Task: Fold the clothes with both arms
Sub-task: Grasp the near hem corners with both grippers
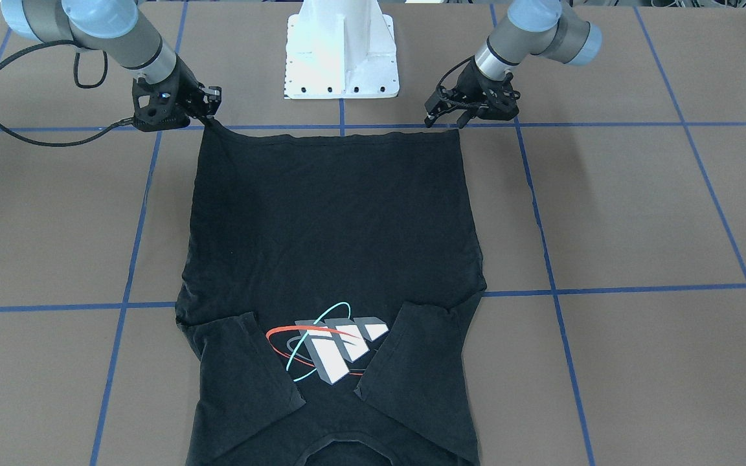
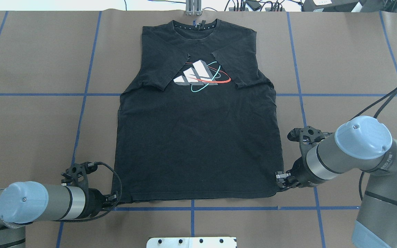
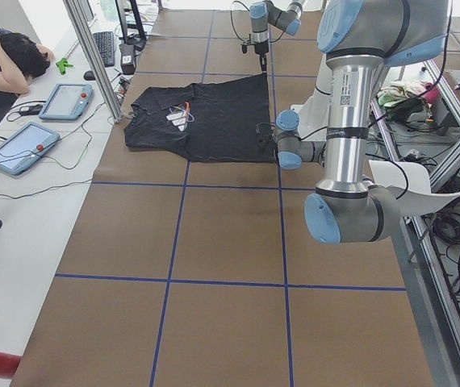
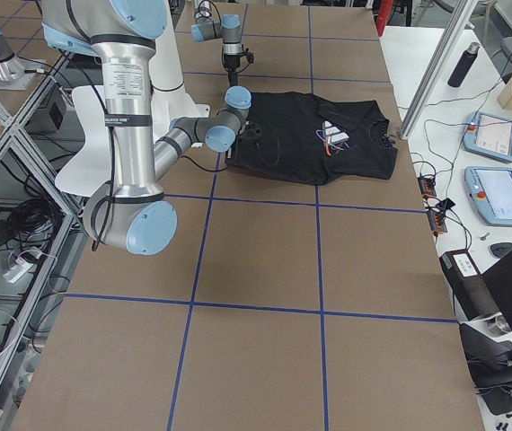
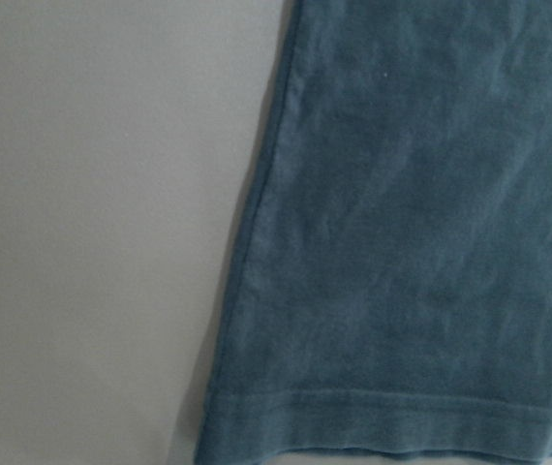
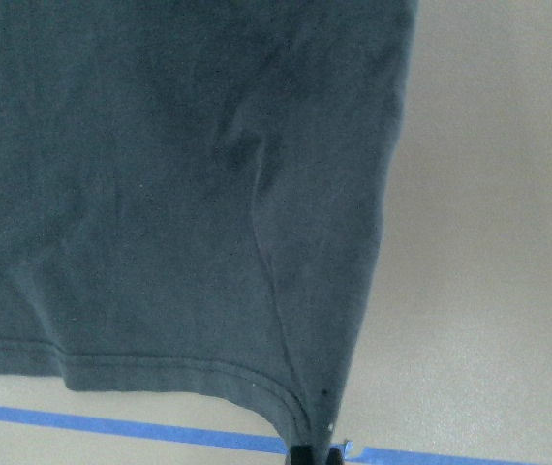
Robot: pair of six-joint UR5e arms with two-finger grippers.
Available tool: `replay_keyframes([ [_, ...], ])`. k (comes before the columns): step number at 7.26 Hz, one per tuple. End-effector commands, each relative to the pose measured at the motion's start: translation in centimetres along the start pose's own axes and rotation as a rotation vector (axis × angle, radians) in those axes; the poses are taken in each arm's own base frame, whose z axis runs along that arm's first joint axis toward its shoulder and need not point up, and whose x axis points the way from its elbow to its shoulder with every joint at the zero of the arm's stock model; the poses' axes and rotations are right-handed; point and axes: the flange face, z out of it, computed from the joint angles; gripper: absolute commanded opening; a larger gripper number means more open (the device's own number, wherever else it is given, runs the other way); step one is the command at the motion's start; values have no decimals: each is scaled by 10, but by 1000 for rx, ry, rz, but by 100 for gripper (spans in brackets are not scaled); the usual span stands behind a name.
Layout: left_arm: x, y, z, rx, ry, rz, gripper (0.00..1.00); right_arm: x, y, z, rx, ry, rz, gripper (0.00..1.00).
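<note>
1. Work item. The black short-sleeved cotton T-shirt [image 2: 198, 144] lies flat and front-up on the brown paper-covered table with blue tape grid lines [image 2: 29, 137]. In the overhead view its collar points to 12 o'clock and its hem to 6 o'clock, toward my white central pedestal [image 1: 342, 52]. Both sleeves are folded inward across the chest. Their ends lie at either side of the grey-white block logo ringed by red and cyan ellipses [image 2: 202, 74].

2. Right pincer [image 2: 278, 179]. It sits at the hem corner at 4 o'clock of the T-shirt. It is closed narrow on that corner. The wrist view shows the stitched hem running into the fingertip [image 6: 313, 453] at the bottom edge. The front-facing view shows the corner drawn up to a small peak at the pincer.

3. Left pincer [image 2: 114, 199]. It sits at the opposite hem corner, at 8 o'clock of the T-shirt, just beside the cloth edge. Its wrist view shows only the hem, the side edge and bare table, with no fingers in frame. It is wide open, but I cannot tell whether it touches the cloth.

4. Hem. It runs nearly straight between the two pincers, just inside a blue tape line [image 2: 219, 208].
</note>
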Motion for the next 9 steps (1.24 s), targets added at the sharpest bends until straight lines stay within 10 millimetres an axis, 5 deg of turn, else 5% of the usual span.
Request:
replay_keyframes([
  [1,-2,0,3,-2,-8,0,93,0,-1,-1,2,-1,1,0],
  [4,-3,-1,3,0,-15,-2,92,2,-2,-2,5,0,5,0],
  [9,-2,1,4,-4,-14,-1,62,3,-2,-1,3,4,6,0],
])
